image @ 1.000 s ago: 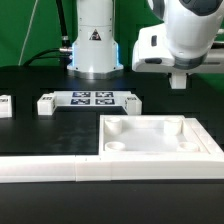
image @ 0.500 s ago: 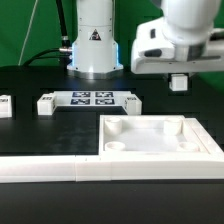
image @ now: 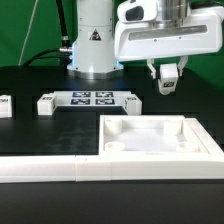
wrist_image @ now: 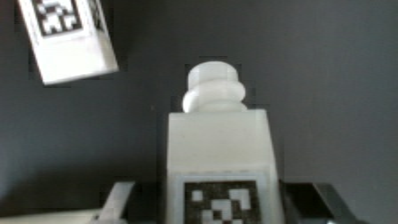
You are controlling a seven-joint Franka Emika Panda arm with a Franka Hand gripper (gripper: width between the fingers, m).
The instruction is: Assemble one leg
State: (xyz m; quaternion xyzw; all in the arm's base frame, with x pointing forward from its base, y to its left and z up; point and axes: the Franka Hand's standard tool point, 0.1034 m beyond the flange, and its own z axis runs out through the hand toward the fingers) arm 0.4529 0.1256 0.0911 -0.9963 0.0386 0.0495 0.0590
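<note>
White glossy arm [image: 165,35]; base [image: 95,52] wears triangular warning sticker [image: 92,37] (black cables [image: 66,45] beside); gripper [image: 168,80] pale-fingered.

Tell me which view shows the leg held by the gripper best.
The wrist view: the leg fills the frame, knobbed end and square marker clear, in the gripper. The exterior view shows only a small white piece in the gripper above the table.

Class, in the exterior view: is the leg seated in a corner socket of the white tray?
No: the gripper holds the leg in the air, apart from the tray.
</note>
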